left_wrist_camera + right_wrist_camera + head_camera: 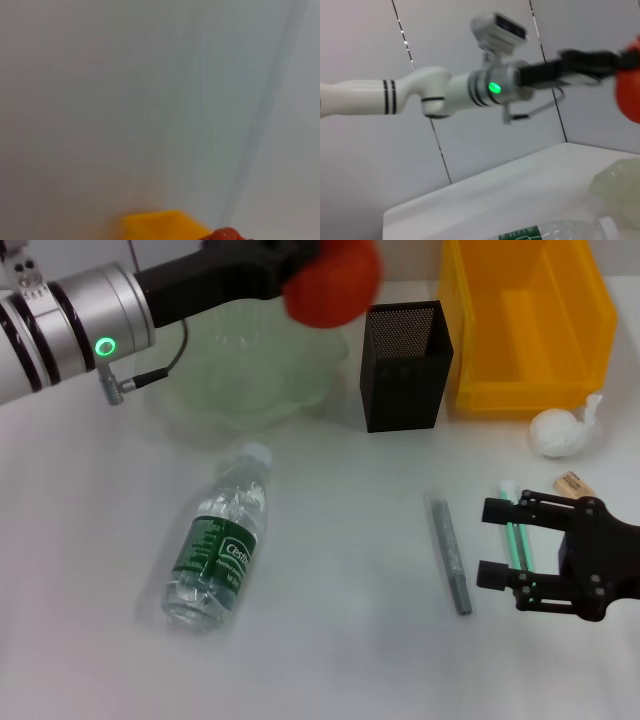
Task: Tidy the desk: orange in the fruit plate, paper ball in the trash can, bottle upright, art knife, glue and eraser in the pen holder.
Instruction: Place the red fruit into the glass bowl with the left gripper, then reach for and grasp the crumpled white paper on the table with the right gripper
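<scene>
Table [330, 660] is white, everything sits on it. Yellow bin [530, 330] at the far right, with the paper ball [562, 432] on the table just in front of it (not inside). Pale green plate [250, 370] far centre-left, black mesh holder [405, 365] between plate and bin.

Left arm [70, 325] reaches in from the left, raised above the plate. Left gripper [300, 265] holds the orange [335, 282] in the air over the plate's far right edge, near the holder; fingers pinch the orange, which hides most of them. Right wrist view shows the same arm from the side, orange [629, 82] at its tip, well above the plate [617, 182].

Bottle [220, 540] lies on its side, centre-left, cap pointing toward the plate, green label up.

Right gripper [505, 545] hovers low at the near right, fingers spread, pinching nothing. Green-and-white glue stick [515, 530] lies on the table between the fingers in the head view. Grey knife [450, 555] lies just left of the gripper, apart from it. Small tan eraser [573, 483] sits beyond the gripper, near the paper ball.
</scene>
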Action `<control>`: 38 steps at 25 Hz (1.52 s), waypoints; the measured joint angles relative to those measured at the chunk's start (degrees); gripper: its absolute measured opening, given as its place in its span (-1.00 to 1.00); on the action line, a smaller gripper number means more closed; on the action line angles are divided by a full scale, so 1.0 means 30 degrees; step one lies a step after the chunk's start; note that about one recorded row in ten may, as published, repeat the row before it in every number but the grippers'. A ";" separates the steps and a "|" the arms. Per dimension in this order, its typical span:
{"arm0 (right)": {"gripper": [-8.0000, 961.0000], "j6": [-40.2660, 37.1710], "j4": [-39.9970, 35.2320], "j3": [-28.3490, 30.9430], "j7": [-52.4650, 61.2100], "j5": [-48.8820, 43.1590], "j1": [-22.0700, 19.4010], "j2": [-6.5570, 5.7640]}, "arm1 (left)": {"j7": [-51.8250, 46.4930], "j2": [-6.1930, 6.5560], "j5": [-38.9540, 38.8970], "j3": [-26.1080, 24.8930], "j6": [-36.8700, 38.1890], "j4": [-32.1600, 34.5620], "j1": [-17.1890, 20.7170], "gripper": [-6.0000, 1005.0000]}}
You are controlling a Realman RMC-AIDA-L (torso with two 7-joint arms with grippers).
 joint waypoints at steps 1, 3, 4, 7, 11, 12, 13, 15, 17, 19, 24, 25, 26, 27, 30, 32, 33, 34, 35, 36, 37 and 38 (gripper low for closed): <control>0.55 0.0006 0.0332 -0.0017 -0.0108 -0.0058 0.0120 0.0012 | 0.0072 0.0005 -0.0035 -0.0279 -0.1357 -0.1158 -0.0425 -0.89; 0.55 0.0014 0.0493 -0.0017 -0.0162 -0.0086 0.0163 0.0012 | 0.0072 0.0005 -0.0035 -0.0279 -0.1357 -0.1158 -0.0425 -0.89; 0.55 0.0105 0.0643 -0.0018 -0.0224 -0.0132 0.0204 0.0007 | 0.0106 0.0008 -0.0096 -0.0563 -0.2798 -0.2116 -0.0685 -0.89; 0.55 0.0291 0.0670 -0.0030 -0.0229 -0.0146 0.0208 0.0012 | 0.0137 -0.0010 -0.0149 -0.0599 -0.3553 -0.2300 -0.0656 -0.78; 0.55 0.0507 0.0813 -0.0038 -0.0233 -0.0160 0.0251 0.0019 | 0.0317 -0.0035 -0.0682 -0.0704 -0.4067 -0.2359 -0.0174 -0.44; 0.55 0.0510 0.0822 -0.0038 -0.0233 -0.0160 0.0261 0.0019 | 0.0343 -0.0027 -0.0952 -0.0732 -0.3845 -0.2333 0.0050 -0.37; 0.55 0.0510 0.0823 -0.0034 -0.0233 -0.0160 0.0266 0.0018 | 0.0343 -0.0027 -0.0952 -0.0732 -0.3845 -0.2333 0.0050 -0.30; 0.55 0.0510 0.0825 -0.0019 -0.0232 -0.0119 0.0271 0.0016 | 0.0531 -0.0013 -0.1410 -0.0760 -0.3303 -0.2269 0.0278 -0.17; 0.55 0.0516 0.0825 0.0045 -0.0219 -0.0077 0.0271 0.0012 | 0.2850 0.0094 -0.2581 -0.0867 0.0585 -0.2283 0.1437 -0.01; 0.55 0.0526 0.0826 0.0136 -0.0117 -0.0058 0.0274 0.0004 | 0.3981 0.0120 -0.2770 -0.0980 0.2515 -0.2369 0.1944 0.14; 0.55 0.0507 0.0714 0.0809 0.0458 0.0028 0.0335 -0.0158 | 0.6767 0.0513 -0.1623 -0.1117 0.8647 -0.2438 0.3592 0.39; 0.55 0.0460 0.0659 0.1068 0.0764 0.0065 0.0411 -0.0238 | 0.6767 0.0513 -0.1623 -0.1117 0.8647 -0.2438 0.3592 0.42; 0.55 0.0385 0.0588 0.1470 0.1419 0.0220 0.0610 -0.0466 | 0.7007 0.0678 -0.0998 -0.1116 0.9664 -0.2437 0.3759 0.45; 0.55 0.0385 0.0588 0.1470 0.1419 0.0220 0.0610 -0.0466 | 0.7007 0.0678 -0.0998 -0.1116 0.9664 -0.2437 0.3759 0.48; 0.55 0.0118 0.0090 0.1544 0.2645 0.0457 0.1004 -0.0795 | 0.7343 0.0938 0.1692 -0.1110 1.1675 -0.2457 0.4003 0.57; 0.55 -0.0189 -0.0899 0.1471 0.3991 0.0472 0.1313 -0.0903 | 0.7540 0.0928 0.2087 -0.1109 1.1974 -0.2458 0.4120 0.62; 0.55 -0.0310 -0.1631 0.1442 0.4844 0.0458 0.1462 -0.0912 | 0.7540 0.0928 0.2087 -0.1109 1.1974 -0.2458 0.4120 0.62; 0.55 -0.0427 -0.2508 0.1327 0.5790 0.0414 0.1608 -0.0915 | 0.8117 0.0859 0.2479 -0.1024 1.2413 -0.2474 0.4400 0.62; 0.55 -0.0517 -0.3291 0.1193 0.6625 0.0380 0.1722 -0.0921 | 0.8197 0.0875 0.2556 -0.0987 1.2498 -0.2476 0.4453 0.62; 0.55 -0.0808 -0.5263 0.0547 0.8816 0.0317 0.1891 -0.0921 | 0.8197 0.0875 0.2556 -0.0987 1.2498 -0.2476 0.4453 0.62; 0.55 -0.0808 -0.5263 0.0547 0.8816 0.0317 0.1891 -0.0921 | 0.8245 0.0901 0.2711 -0.0981 1.2616 -0.2480 0.4489 0.62; 0.55 -0.0975 -0.6230 0.0214 0.9793 0.0316 0.1936 -0.0923 | 0.8257 0.0937 0.3092 -0.1057 1.2839 -0.2487 0.4504 0.62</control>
